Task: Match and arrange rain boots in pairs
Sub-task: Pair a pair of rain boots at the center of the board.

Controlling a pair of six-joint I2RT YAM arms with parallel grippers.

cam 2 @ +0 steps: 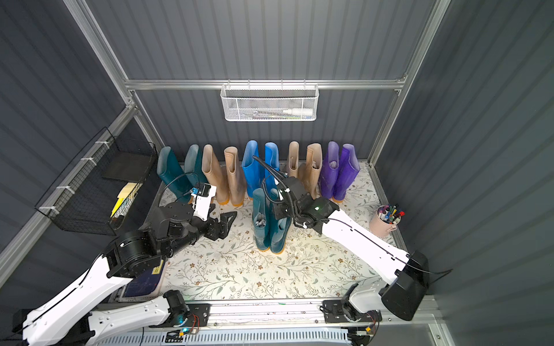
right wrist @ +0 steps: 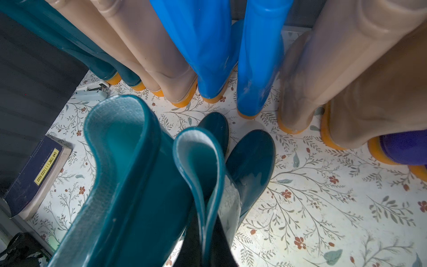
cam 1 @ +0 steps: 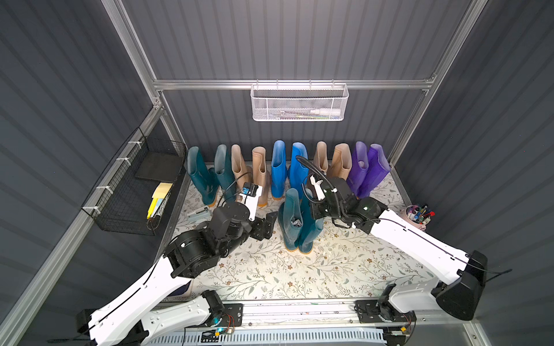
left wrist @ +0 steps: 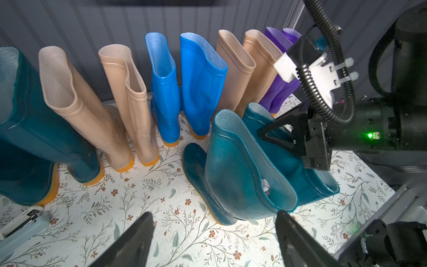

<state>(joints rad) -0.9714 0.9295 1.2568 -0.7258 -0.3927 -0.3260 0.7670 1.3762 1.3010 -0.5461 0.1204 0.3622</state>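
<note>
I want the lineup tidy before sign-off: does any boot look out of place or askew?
Yes. Two dark teal boots stand apart in front of the bright blue boots, outside the row behind them. The right gripper is shut on the cuff of one of the dark teal boots.

Ten rain boots [cam 1: 278, 170] stand rowed, two teal boots [cam 1: 289, 239] in front.

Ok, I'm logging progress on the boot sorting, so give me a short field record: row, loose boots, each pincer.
Back row: teal pair, beige pair, blue pair, second beige pair, purple pair, upright along the wall
Front: two teal boots standing side by side
Right pincer: shut on the cuff of one front teal boot
Left pincer: open, empty, beside them
</note>
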